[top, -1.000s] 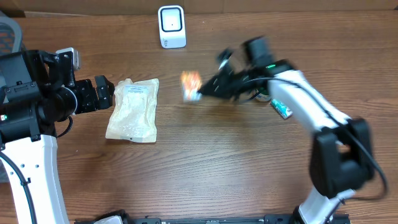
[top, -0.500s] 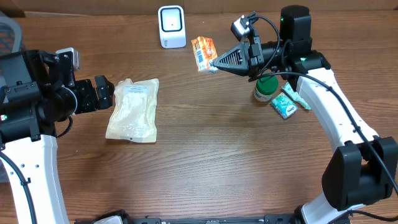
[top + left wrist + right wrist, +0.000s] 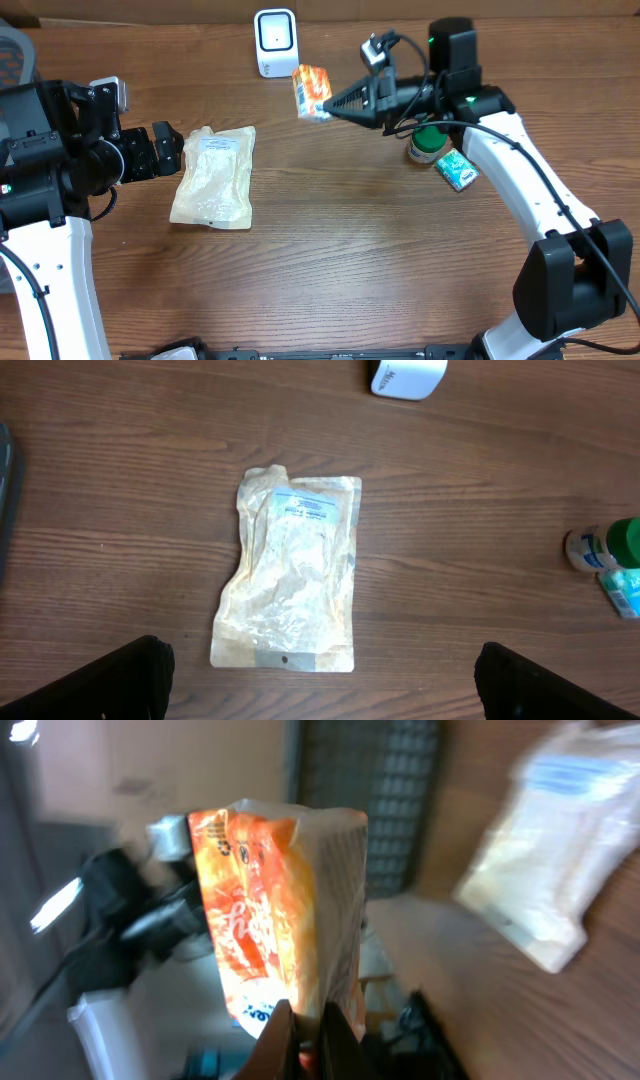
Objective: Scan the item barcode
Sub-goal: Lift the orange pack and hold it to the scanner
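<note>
Overhead shows one scanner [image 3: 276, 42], one pouch [image 3: 214, 176], one bottle [image 3: 427, 144] and one teal packet [image 3: 457, 170]. The right gripper [image 3: 328, 108] pinches one orange packet [image 3: 312, 90], and the left gripper [image 3: 172, 150] gapes wide, empty.

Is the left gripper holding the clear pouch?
No, the left gripper stands open and the pouch lies flat on the table, untouched.

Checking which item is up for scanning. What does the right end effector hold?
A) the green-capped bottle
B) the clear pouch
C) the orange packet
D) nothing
C: the right end effector is shut on the orange packet, lifted beside the scanner; the pouch lies apart.
</note>
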Available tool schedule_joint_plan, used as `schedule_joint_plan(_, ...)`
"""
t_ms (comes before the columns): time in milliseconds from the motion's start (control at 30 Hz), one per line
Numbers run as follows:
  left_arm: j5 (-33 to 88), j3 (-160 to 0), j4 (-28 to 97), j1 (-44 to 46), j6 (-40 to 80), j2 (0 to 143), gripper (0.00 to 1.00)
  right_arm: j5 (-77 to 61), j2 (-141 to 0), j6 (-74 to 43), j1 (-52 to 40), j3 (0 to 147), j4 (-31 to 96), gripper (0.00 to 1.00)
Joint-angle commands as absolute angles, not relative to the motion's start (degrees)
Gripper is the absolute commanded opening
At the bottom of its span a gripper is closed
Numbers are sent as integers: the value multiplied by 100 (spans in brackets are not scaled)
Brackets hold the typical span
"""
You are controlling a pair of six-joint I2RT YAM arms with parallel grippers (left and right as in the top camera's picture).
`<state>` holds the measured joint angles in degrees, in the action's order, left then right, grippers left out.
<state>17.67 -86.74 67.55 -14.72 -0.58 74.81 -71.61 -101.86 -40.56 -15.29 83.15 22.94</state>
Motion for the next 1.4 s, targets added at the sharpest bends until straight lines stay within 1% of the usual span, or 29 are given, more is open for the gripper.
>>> schedule_joint_plan(0,1739,-8774,6729,-1498,-130,7489,100,-5048,-10191,-3157,-1802,8379,3098,4)
schedule_joint_plan(133,1741,-8774,6729,-1498,-130,7489,100,-2711,-10197,-2462,-2231,8855,4333,4)
schedule_joint_plan(167,1739,-8774,6729,-1498,-130,7489,99,-2375,-10213,-2373,-2307,8997,4495,4)
schedule_joint_plan(267,1739,-8774,6729,-1498,-130,7489,99,-961,-10374,-2043,-2591,9880,5140,4)
schedule_joint_plan(433,1741,-8774,6729,-1498,-130,7489,100,427,-11135,-1509,-2851,11782,5686,4)
schedule_joint_plan(533,1741,-8774,6729,-1498,-130,7489,99,1208,-11841,-1120,-2969,12901,5655,4)
schedule_joint_plan(633,1739,-8774,6729,-1498,-130,7489,100,1914,-12497,-521,-3094,13618,5203,4)
schedule_joint_plan(767,1739,-8774,6729,-1498,-130,7489,99,2709,-13168,657,-3306,13655,3809,4)
schedule_joint_plan(800,1739,-8774,6729,-1498,-130,7489,100,2915,-13428,1133,-3361,13653,3245,4)
schedule_joint_plan(867,1739,-8774,6729,-1498,-130,7489,100,2908,-13782,1968,-3409,13651,2473,4)
schedule_joint_plan(1000,1739,-8774,6729,-1498,-130,7489,100,2724,-14339,3269,-3417,13651,1406,4)
schedule_joint_plan(1133,1739,-8774,6729,-1498,-130,7489,100,2648,-14770,4458,-3417,13646,829,4)
schedule_joint_plan(1233,1739,-8774,6729,-1498,-130,7489,100,2604,-14977,5105,-3376,13646,692,4)
schedule_joint_plan(1367,1739,-8774,6729,-1498,-130,7489,100,2318,-15058,5172,-3273,13627,805,4)
